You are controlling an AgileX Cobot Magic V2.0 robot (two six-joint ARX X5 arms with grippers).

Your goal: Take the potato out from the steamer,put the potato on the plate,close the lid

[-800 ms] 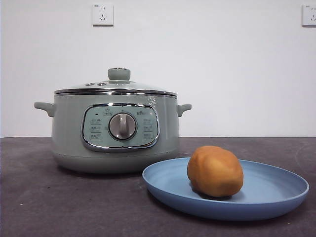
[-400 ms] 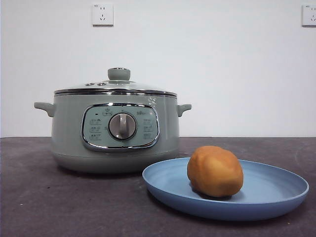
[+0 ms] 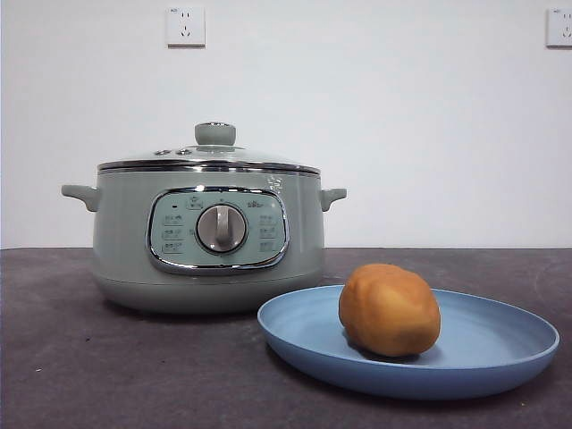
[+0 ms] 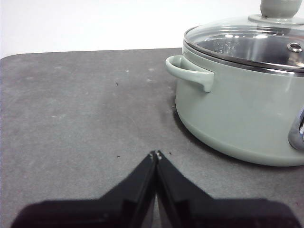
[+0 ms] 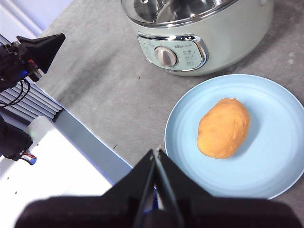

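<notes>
The orange-brown potato (image 3: 389, 309) lies on the light-blue plate (image 3: 487, 357), right of the steamer; both also show in the right wrist view, the potato (image 5: 223, 128) on the plate (image 5: 270, 166). The sage-green steamer (image 3: 210, 234) stands with its glass lid (image 3: 211, 156) seated on it. In the left wrist view the steamer (image 4: 237, 109) and its lid (image 4: 247, 40) are close by. My left gripper (image 4: 156, 155) is shut and empty above the table beside the steamer's handle. My right gripper (image 5: 156, 152) is shut and empty, high above the plate's near edge.
The dark grey table (image 3: 107, 366) stretches in front of and beside the steamer. A white wall with two sockets (image 3: 186, 26) stands behind. In the right wrist view the table's edge, a white base (image 5: 52, 166) and the other arm (image 5: 33, 52) show.
</notes>
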